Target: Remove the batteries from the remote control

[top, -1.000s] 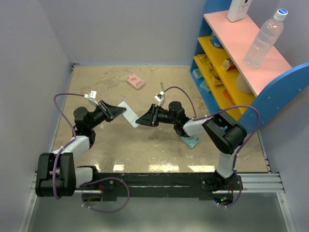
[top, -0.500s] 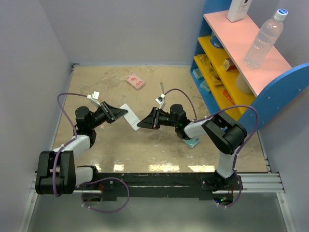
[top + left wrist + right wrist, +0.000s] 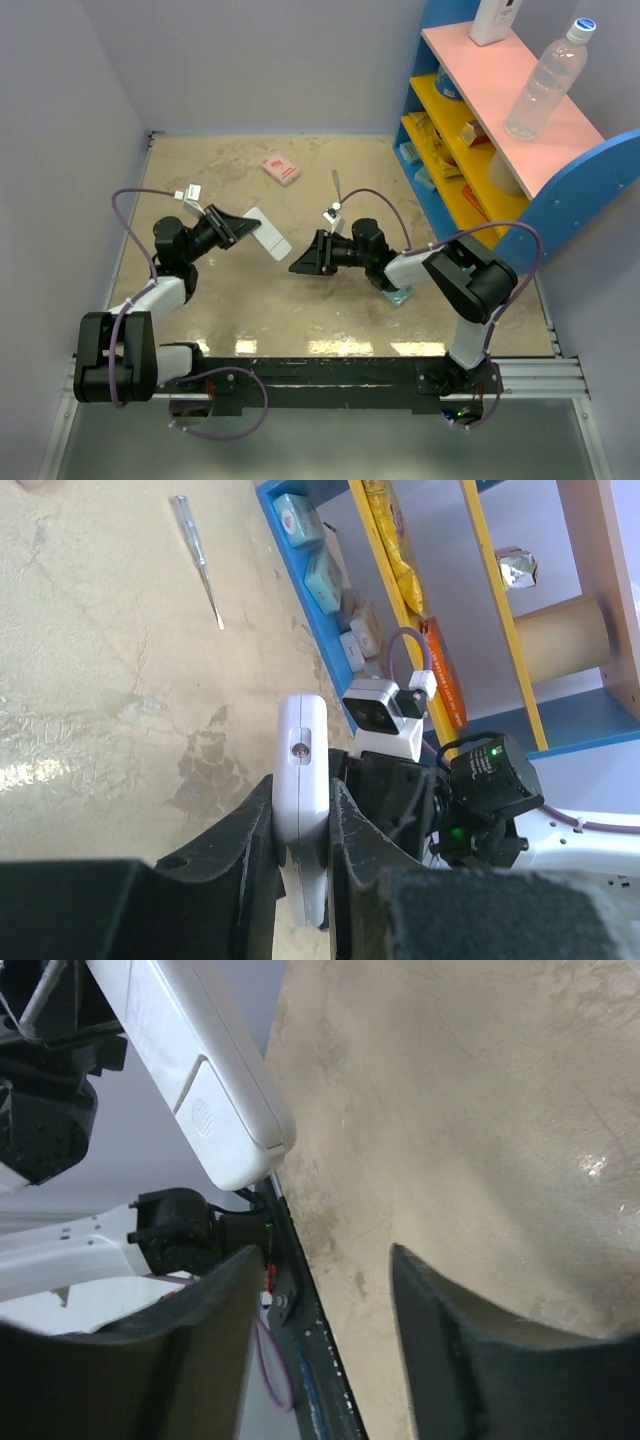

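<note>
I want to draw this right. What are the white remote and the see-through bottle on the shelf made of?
The remote control looks like smooth, slightly shiny white plastic: rounded moulded corners and a seam across it. The bottle looks like thin clear plastic, ribbed, with a blue cap; probably not glass.

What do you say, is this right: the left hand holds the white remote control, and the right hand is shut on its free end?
Not quite. The left hand does hold the remote control, but the right hand is open and apart from the free end. The right wrist view shows the remote beyond the spread fingers, not between them.
</note>
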You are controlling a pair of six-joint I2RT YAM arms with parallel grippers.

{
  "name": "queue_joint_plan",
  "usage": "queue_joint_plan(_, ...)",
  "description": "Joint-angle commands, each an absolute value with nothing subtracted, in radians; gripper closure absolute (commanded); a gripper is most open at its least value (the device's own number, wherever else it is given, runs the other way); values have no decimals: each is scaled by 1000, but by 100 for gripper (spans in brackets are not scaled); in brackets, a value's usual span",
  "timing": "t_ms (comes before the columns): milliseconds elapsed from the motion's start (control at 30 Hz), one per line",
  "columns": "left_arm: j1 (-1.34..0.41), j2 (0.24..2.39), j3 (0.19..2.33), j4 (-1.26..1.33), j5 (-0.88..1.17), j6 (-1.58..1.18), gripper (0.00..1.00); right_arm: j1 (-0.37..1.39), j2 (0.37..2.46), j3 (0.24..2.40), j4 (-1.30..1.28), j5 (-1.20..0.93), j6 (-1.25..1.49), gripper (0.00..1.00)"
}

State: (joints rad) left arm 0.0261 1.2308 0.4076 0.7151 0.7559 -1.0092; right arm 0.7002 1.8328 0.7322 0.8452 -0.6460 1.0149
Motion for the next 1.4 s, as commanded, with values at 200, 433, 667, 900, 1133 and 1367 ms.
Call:
queue_joint_plan(200, 32, 1172, 402, 756, 752, -1002, 100, 703, 1775, 874, 779, -592, 1078, 17)
queue_joint_plan(433, 32, 1157, 390, 779, 769, -1032, 100, 704, 1833, 956, 785, -630, 1111, 30)
queue_joint_plan(667, 32, 1178, 408, 805, 761, -1045, 100, 716, 1878, 931, 847, -656, 1129, 55)
queue_joint_plan(900, 34, 1221, 423, 828, 749, -1034, 100, 715, 1894, 867, 861, -690, 1088, 72)
queue_joint_plan(1133, 54, 1238, 457, 756, 727, -959, 100, 706, 1908, 795, 887, -710, 1040, 83)
queue_joint_plan(1367, 61, 1238, 460, 718, 706, -930, 100, 696, 1884, 759, 905, -721, 1031, 91)
